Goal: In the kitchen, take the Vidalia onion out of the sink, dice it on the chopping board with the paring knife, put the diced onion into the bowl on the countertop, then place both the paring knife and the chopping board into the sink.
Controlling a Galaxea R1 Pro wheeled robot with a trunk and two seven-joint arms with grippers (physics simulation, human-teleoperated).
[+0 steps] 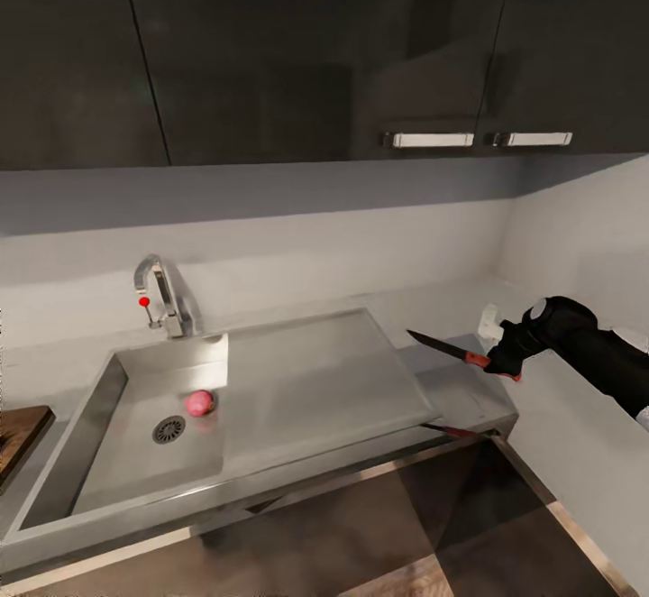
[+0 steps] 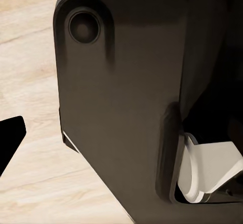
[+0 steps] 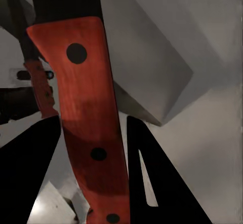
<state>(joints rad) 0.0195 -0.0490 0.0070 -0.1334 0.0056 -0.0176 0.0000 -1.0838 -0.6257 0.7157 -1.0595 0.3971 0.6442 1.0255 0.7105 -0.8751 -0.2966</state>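
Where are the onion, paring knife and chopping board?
onion point(image 1: 199, 402), head view, its pink middle, lying in the sink basin.
paring knife point(image 3: 86, 117), right wrist view, its orange-red handle.
chopping board point(image 1: 16, 435), head view, its visible wooden corner.

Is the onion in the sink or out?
In: the onion lies in the sink basin beside the drain, while the right gripper holds the paring knife.

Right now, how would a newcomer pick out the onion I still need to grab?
Find the grey metal sink set into the countertop, under the chrome tap. In the deep basin at its left, beside the round drain, lies the Vidalia onion. It is the one small, round, pinkish thing on all that grey.
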